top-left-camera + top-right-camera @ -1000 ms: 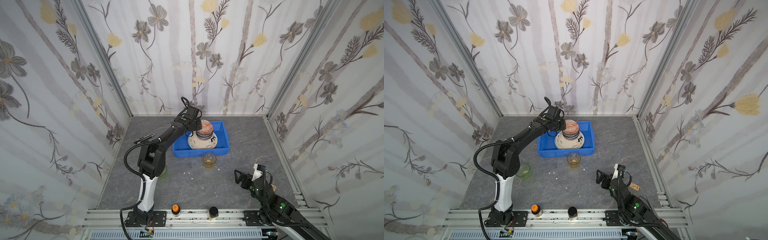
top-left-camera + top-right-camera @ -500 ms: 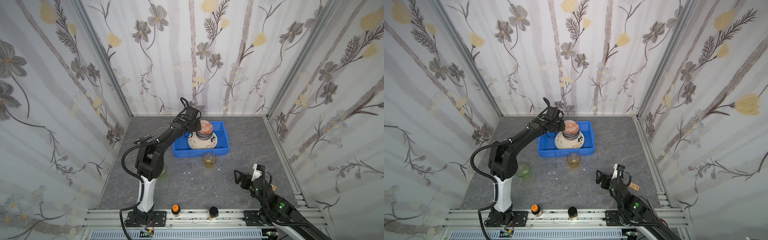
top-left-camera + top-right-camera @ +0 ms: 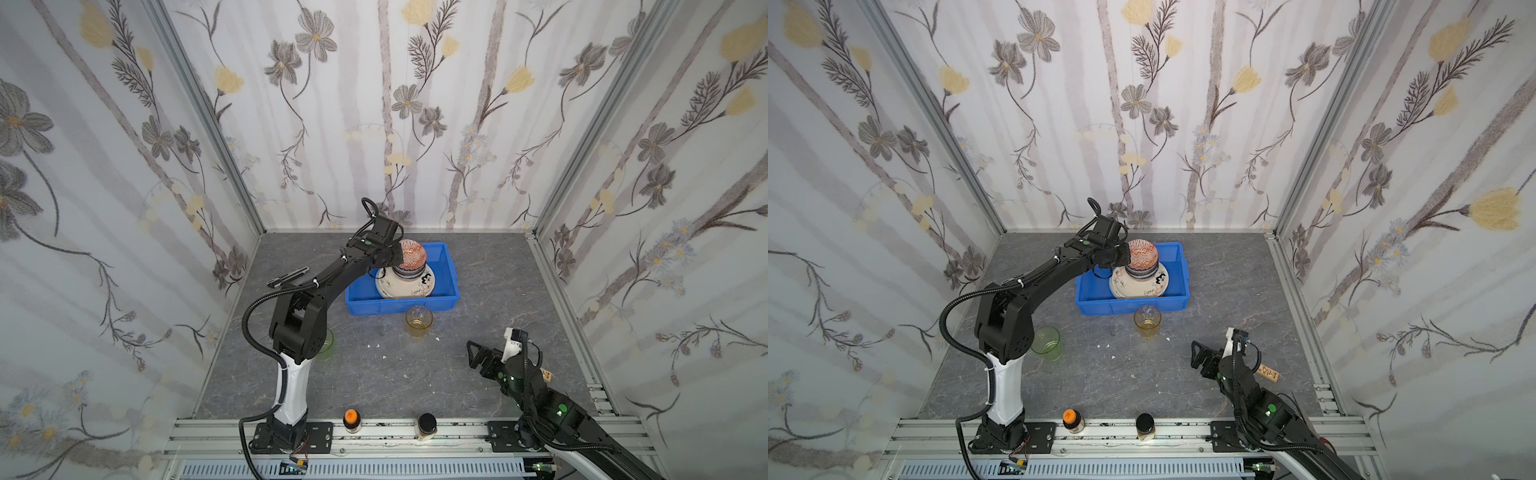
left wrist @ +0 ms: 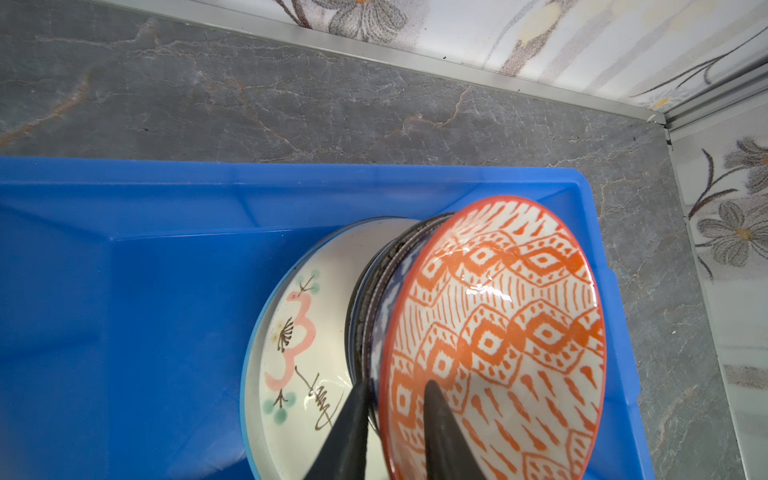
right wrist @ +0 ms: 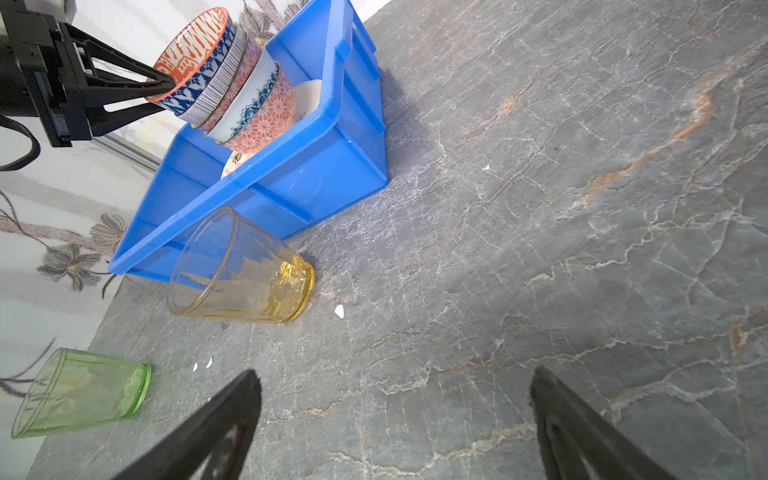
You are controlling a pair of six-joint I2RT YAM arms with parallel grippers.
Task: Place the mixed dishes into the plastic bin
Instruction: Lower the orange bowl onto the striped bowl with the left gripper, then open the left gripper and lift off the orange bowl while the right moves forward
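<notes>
Pinching the rim of the orange bowl (image 4: pixel 498 332), the left gripper (image 4: pixel 397 387) could tip the tall stack (image 5: pixel 249 108) (right gripper (image 5: pixel 395 372) gapes empty) on release.

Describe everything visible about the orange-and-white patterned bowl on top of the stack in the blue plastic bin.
The orange-and-white patterned bowl looks like glossy ceramic: orange diamonds and dashes inside, an orange-red rim, blue-and-white outside. It sits mouth-up, nested topmost in the stack of bowls on a cream plate inside the blue plastic bin. The left gripper pinches its rim, one finger inside, one outside.
</notes>
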